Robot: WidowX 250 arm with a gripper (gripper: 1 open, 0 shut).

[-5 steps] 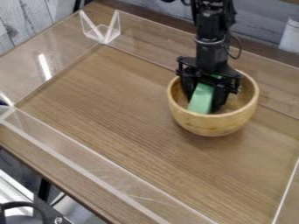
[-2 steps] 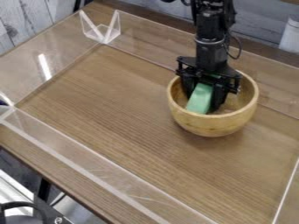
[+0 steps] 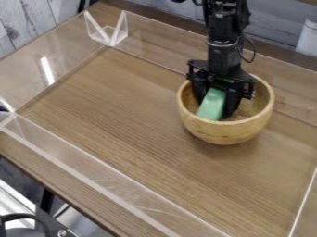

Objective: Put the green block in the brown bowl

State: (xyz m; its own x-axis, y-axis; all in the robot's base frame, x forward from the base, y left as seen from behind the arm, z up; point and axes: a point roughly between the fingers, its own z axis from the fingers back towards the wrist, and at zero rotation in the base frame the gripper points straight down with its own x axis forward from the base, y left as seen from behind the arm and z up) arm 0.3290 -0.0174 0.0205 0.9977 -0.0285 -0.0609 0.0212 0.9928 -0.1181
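Note:
The green block [image 3: 216, 106] stands tilted inside the brown bowl [image 3: 198, 126], its lower end down in the bowl's hollow. The bowl sits right of centre on the wooden tabletop. My gripper [image 3: 221, 96] reaches straight down from above into the bowl. Its two black fingers press against the block's left and right sides, so it is shut on the block. The fingertips and the block's bottom edge are hidden behind the bowl's near wall.
The wooden tabletop [image 3: 111, 111] is ringed by low clear acrylic walls [image 3: 74, 167]. A clear folded plastic stand [image 3: 109, 30] sits at the back left corner. The bowl lies close to the back wall.

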